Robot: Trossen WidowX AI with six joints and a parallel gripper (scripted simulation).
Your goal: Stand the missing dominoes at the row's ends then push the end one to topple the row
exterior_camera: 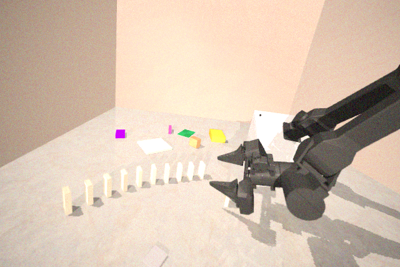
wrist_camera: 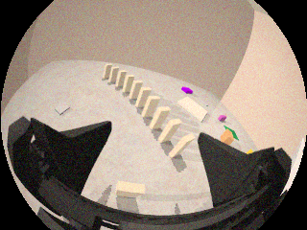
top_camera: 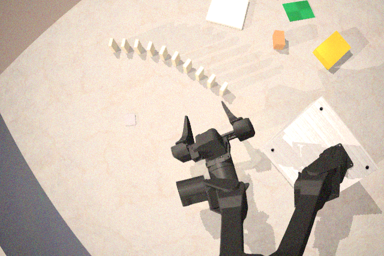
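Several cream dominoes stand upright in a curved row, from the far end domino (top_camera: 113, 45) (exterior_camera: 67, 201) (wrist_camera: 107, 72) to the near end domino (top_camera: 223, 89) (exterior_camera: 201, 170) (wrist_camera: 182, 146). A separate domino (exterior_camera: 226, 202) (wrist_camera: 130, 188) appears upright beyond the near end, at a wider gap than the row's spacing and turned differently from the near end one. The arm hides it in the top view. My gripper (top_camera: 204, 109) (exterior_camera: 214, 170) (wrist_camera: 155, 132) is wide open and empty, raised above that separate domino. Its right finger is near the row's near end in the top view.
A white square slab (top_camera: 227, 10) (exterior_camera: 155, 146), an orange block (top_camera: 278, 39) (exterior_camera: 194, 142), a yellow block (top_camera: 332, 50) (exterior_camera: 217, 136) and a green sheet (top_camera: 298, 10) lie beyond the row. A pale flat square (top_camera: 130, 120) (exterior_camera: 156, 255) lies left. A white plate (top_camera: 322, 129) is right, under another arm part.
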